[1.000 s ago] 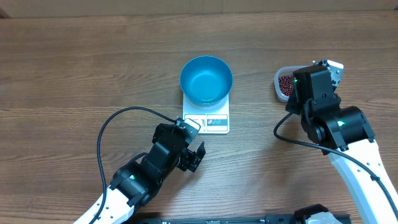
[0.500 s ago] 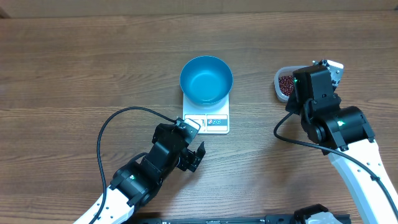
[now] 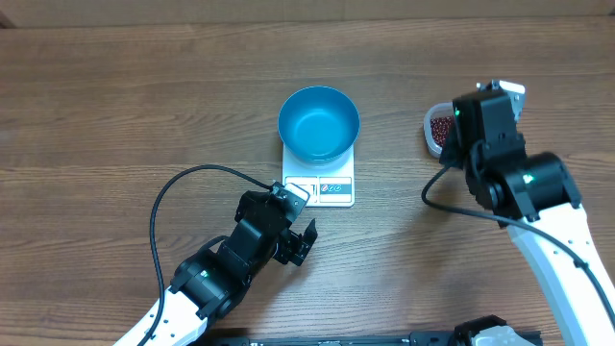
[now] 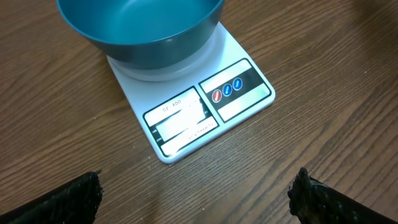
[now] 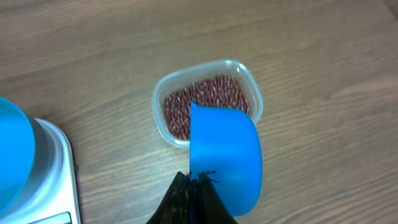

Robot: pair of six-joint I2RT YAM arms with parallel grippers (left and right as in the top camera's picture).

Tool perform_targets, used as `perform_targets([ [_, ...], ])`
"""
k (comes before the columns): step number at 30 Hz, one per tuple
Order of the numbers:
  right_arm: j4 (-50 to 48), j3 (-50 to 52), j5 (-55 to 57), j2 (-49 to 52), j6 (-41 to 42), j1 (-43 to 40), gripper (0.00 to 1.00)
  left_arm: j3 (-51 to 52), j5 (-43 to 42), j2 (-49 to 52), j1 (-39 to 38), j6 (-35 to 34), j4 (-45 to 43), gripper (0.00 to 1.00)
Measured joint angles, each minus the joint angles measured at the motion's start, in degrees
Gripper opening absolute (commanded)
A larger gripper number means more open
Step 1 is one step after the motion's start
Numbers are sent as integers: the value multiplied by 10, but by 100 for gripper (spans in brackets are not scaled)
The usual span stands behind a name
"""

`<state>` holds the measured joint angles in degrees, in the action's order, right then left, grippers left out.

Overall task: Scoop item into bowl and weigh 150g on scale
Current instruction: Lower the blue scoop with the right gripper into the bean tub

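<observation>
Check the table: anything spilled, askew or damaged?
Nothing stands out. The blue bowl sits upright and empty on the white scale. The red beans are inside the clear tub, and no strays show around it. The right hand holds the blue scoop over the tub.

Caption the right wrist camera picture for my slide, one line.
Right gripper holding a blue scoop over the near rim of a clear tub of red beans, bowl and scale at left.
</observation>
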<state>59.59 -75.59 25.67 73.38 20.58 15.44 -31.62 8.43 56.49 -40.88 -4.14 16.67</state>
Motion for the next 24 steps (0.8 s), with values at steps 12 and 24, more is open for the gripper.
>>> perform_targets([
  [12, 36, -160, -2, 155, -101, -76, 4, 0, 0, 0, 0, 0, 0, 100],
  [24, 33, -175, 23, 282, -163, -87, 4, 0, 0, 1, 0, 0, 1, 99],
])
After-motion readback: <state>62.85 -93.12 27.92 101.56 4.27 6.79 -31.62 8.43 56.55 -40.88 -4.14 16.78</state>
